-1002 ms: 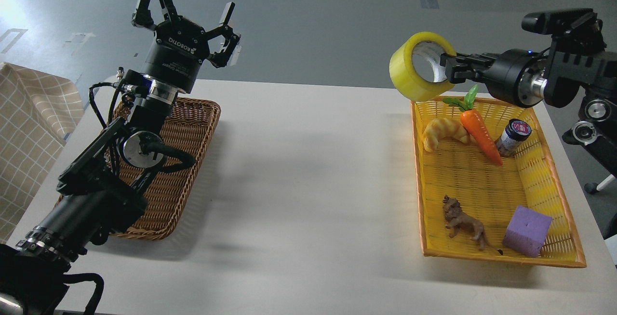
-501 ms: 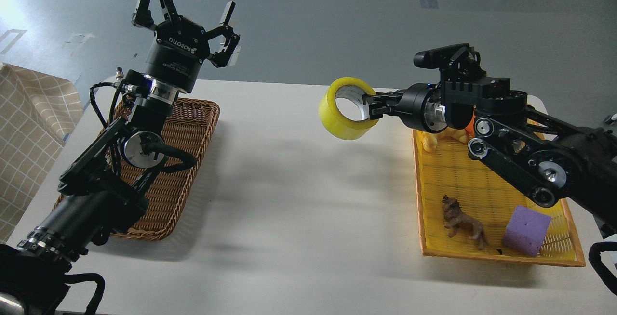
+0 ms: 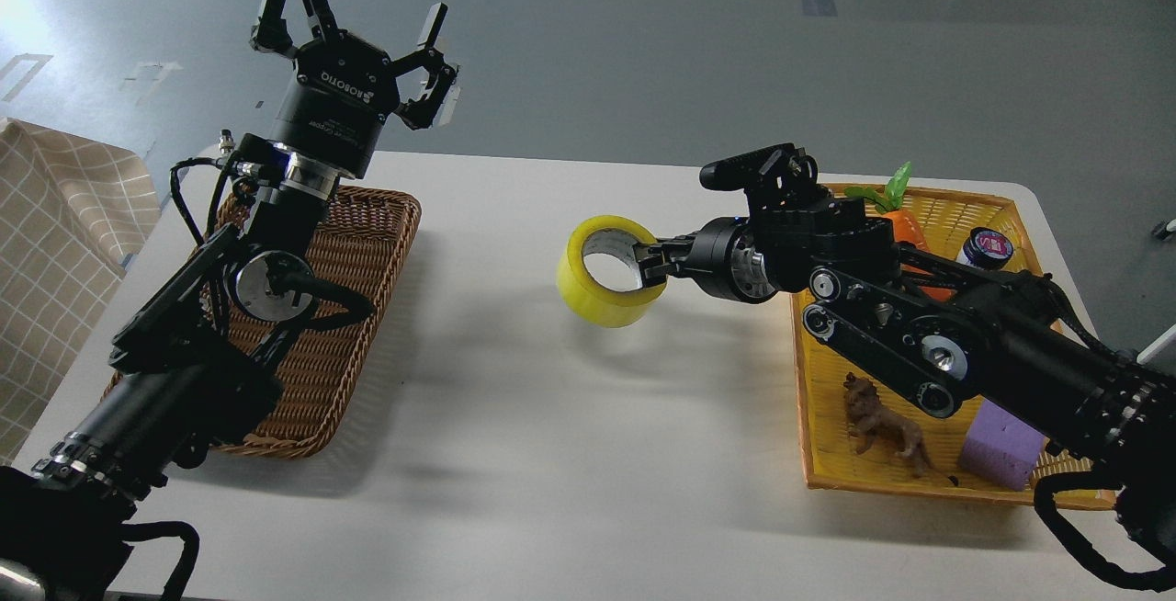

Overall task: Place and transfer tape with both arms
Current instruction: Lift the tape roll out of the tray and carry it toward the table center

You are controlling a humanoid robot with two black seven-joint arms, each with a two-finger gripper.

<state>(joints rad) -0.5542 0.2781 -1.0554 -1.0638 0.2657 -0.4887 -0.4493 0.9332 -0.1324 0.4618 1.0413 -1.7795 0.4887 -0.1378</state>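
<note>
Tilting tape (image 3: 608, 272), core skyward

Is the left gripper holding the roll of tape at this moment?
No, the left gripper is open and raised above the wicker basket, while the right gripper holds the tape.

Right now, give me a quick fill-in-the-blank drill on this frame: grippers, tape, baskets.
1. The right gripper holds the translucent yellow roll of packing tape over the white ____.
2. The left gripper, raised above the brown wicker basket, has its jaws ____.
3. The brown toy lion lies in the ____ plastic basket.
4. The cube-shaped foam block is ____.

Missing words: table; open; yellow; purple
</note>
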